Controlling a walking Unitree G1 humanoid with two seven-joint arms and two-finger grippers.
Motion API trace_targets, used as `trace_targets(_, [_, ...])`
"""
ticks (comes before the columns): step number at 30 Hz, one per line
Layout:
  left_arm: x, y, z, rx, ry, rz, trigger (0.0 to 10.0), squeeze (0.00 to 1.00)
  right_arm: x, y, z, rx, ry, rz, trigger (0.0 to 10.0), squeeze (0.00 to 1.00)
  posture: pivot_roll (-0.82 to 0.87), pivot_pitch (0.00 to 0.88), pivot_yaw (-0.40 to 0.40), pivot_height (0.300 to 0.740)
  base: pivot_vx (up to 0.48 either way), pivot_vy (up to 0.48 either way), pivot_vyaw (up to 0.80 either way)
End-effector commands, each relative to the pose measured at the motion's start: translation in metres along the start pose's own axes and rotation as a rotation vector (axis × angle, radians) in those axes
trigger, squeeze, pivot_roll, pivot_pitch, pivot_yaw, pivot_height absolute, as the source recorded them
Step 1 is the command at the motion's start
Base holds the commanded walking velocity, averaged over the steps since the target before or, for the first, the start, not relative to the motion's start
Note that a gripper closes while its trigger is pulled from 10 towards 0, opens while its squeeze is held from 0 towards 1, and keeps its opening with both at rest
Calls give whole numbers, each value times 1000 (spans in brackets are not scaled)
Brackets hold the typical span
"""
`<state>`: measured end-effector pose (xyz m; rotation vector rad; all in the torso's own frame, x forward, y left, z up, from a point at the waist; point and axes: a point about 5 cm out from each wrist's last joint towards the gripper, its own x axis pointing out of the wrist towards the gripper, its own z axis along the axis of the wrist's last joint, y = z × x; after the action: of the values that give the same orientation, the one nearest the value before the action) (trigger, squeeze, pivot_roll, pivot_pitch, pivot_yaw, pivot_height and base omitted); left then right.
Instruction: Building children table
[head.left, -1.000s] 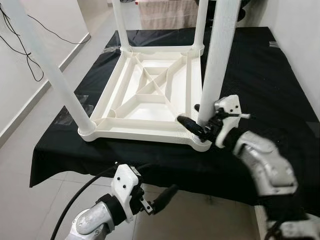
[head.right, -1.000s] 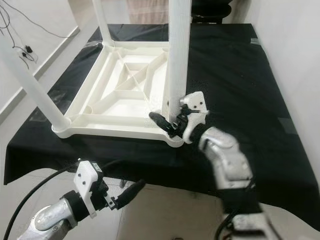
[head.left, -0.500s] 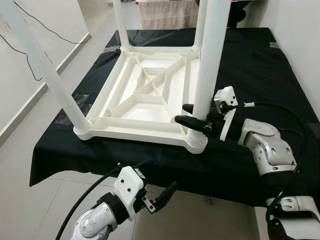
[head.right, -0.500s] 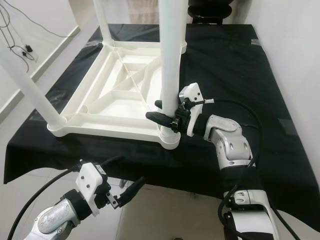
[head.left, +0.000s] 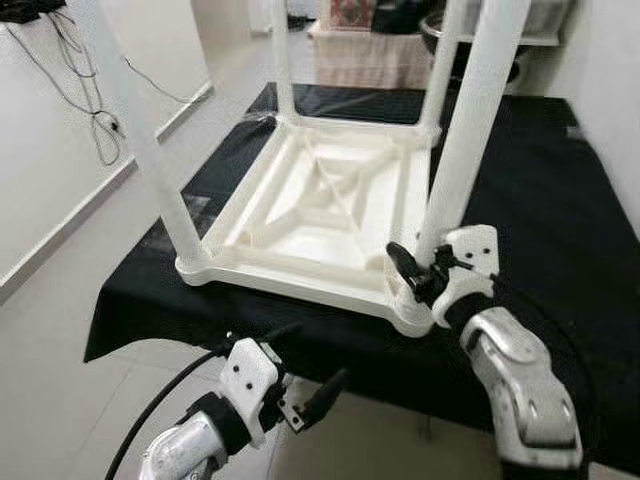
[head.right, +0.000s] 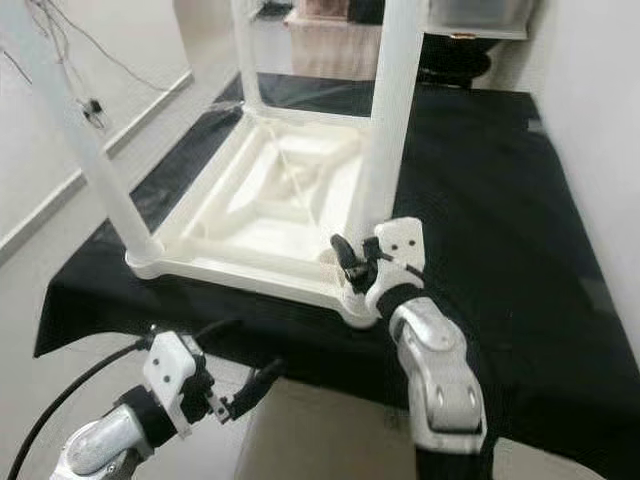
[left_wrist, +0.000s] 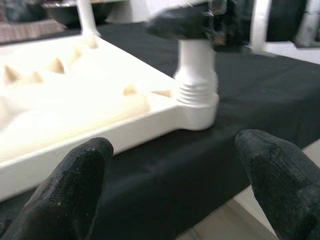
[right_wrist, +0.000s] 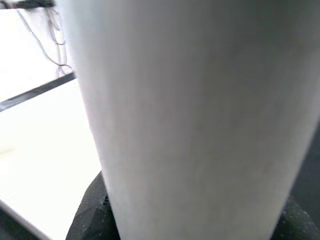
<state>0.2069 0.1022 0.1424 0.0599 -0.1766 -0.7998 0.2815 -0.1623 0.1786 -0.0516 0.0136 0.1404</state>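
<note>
A white plastic children's table lies upside down, its rim (head.left: 290, 283) resting on a black cloth (head.left: 540, 190). Its legs stand upward. My right gripper (head.left: 415, 268) is shut on the near right leg (head.left: 470, 130), just above the leg's threaded base (left_wrist: 197, 92). That leg (right_wrist: 190, 110) is pressed close against the right wrist camera. My left gripper (head.left: 298, 363) hangs open and holds nothing, at the cloth's front edge. Its fingertips (left_wrist: 75, 185) point toward the table's near corner.
The near left leg (head.left: 140, 140) and the two far legs (head.left: 283, 60) stand as tall posts. A white wall with dangling cables (head.left: 90, 100) runs along the left, over bare floor (head.left: 60, 330). Furniture (head.left: 370, 55) stands behind the table.
The camera has shifted. My right forearm has swung from the leg's right side round to the front, its gripper staying on the leg. My left gripper has hardly moved.
</note>
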Motion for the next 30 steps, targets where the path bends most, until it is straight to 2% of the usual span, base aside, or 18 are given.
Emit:
trace_targets(1, [-1, -1, -4, -17, 1, -2, 10000, 0, -1, -11, -39, 17, 206, -84, 0, 0, -86, 158, 33, 740, 0, 0, 0])
trace_targets(4, [0, 0, -5, -21, 1, -7, 10000, 0, 11, -11, -36, -2, 173, -81, 0, 0, -84, 153, 37, 740, 0, 0, 0])
trace_targets(6, [0, 0, -5, -21, 1, -7, 10000, 0, 11, -11, -36, -2, 173, -81, 0, 0, -84, 153, 37, 740, 0, 0, 0])
trace_targets(7, [0, 0, -6, -23, 2, -6, 10000, 0, 16, -6, -34, -11, 169, -47, 10000, 0, -82, 150, 39, 740, 0, 0, 0])
trace_targets(9, [-1, 1, -6, -26, 2, 2, 10000, 0, 19, 5, -27, -30, 152, -4, 10000, 0, -79, 145, 38, 740, 0, 0, 0])
trace_targets(10, [-1, 1, -6, -26, 2, 2, 10000, 0, 19, 5, -27, -30, 152, -4, 10000, 0, -79, 145, 38, 740, 0, 0, 0])
trace_targets(11, [0, 2, -7, -27, 2, 4, 10000, 0, 22, 10, -20, -3, 117, 44, 10000, 1000, -79, 144, 38, 740, 0, 0, 0])
trace_targets(12, [0, 2, -7, -27, 2, 4, 10000, 0, 22, 10, -20, -3, 117, 44, 10000, 1000, -79, 144, 38, 740, 0, 0, 0])
trace_targets(13, [0, 2, -7, -31, 1, 2, 10000, 0, 25, 15, -8, 38, 60, 121, 10000, 1000, -79, 143, 39, 740, 0, 0, 0])
trace_targets(16, [1, 2, -7, -33, 1, -2, 10000, 0, 30, 13, 1, 37, 14, 168, 10000, 1000, -79, 142, 40, 740, 0, 0, 0])
trace_targets(17, [2, 2, -8, -35, 0, -5, 10000, 0, 34, 13, 9, 46, -11, 252, 10000, 1000, -77, 143, 42, 740, 0, 0, 0])
trace_targets(18, [2, 2, -8, -36, 0, -7, 10000, 0, 38, 12, 17, 21, -31, 363, 10000, 867, -75, 144, 41, 740, 0, 0, 0])
trace_targets(19, [2, 2, -8, -36, 0, -7, 10000, 0, 38, 12, 17, 21, -31, 363, 10000, 867, -75, 144, 41, 740, 0, 0, 0])
trace_targets(20, [4, 2, -8, -37, -2, -10, 10000, 0, 38, 13, 27, -51, -50, 579, 10000, 0, -70, 144, 39, 740, 0, 0, 0])
trace_targets(22, [4, 2, -8, -37, -2, -10, 10000, 0, 38, 13, 27, -51, -50, 579, 10000, 0, -70, 144, 39, 740, 0, 0, 0])
trace_targets(25, [4, 1, -8, -38, -5, -8, 10000, 0, 39, 9, 37, -104, -70, 722, 10000, 0, -70, 148, 34, 740, 0, 0, 0])
trace_targets(26, [4, 1, -8, -38, -5, -8, 10000, 0, 39, 9, 37, -104, -70, 722, 10000, 0, -70, 148, 34, 740, 0, 0, 0])
trace_targets(30, [5, 1, -8, -38, -8, -5, 10000, 0, 44, 2, 45, -98, -63, 934, 10000, 0, -60, 149, 28, 740, 0, 0, 0])
